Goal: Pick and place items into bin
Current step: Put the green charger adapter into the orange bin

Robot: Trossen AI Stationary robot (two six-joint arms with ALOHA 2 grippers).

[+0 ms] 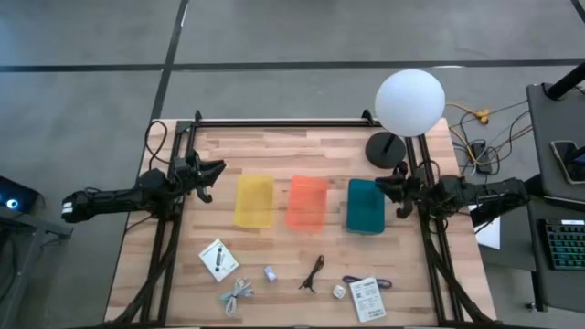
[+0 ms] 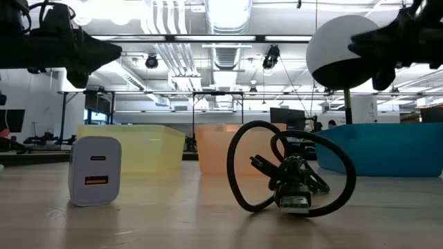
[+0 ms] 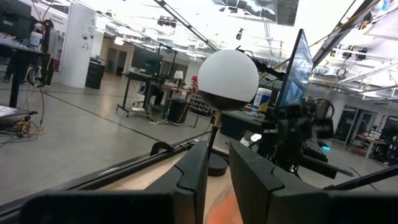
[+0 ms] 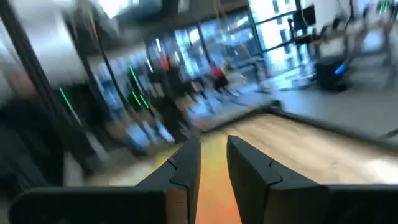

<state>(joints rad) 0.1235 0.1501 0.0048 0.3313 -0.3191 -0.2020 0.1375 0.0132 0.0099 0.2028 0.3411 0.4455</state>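
The items lie along the table's near edge. They are a white printed card (image 1: 218,259), a pale coiled cable (image 1: 238,294), a small white charger cube (image 1: 271,272) (image 2: 95,170), a black cord loop (image 1: 313,272) (image 2: 291,176), a tiny cube (image 1: 339,291), a thin dark cable (image 1: 366,281) and a second white card (image 1: 367,298). My left gripper (image 1: 216,178) (image 3: 217,155) hovers left of the yellow bin (image 1: 254,201), holding nothing, with a narrow gap between its fingers. My right gripper (image 1: 384,187) (image 4: 213,149) hovers at the right end of the teal bin (image 1: 366,206), also narrowly open and holding nothing.
Yellow, orange (image 1: 306,203) and teal bins stand in a row across the middle of the table. A white globe lamp (image 1: 409,100) on a dark round base (image 1: 386,149) stands at the far right corner. Black frame rails run along both table sides.
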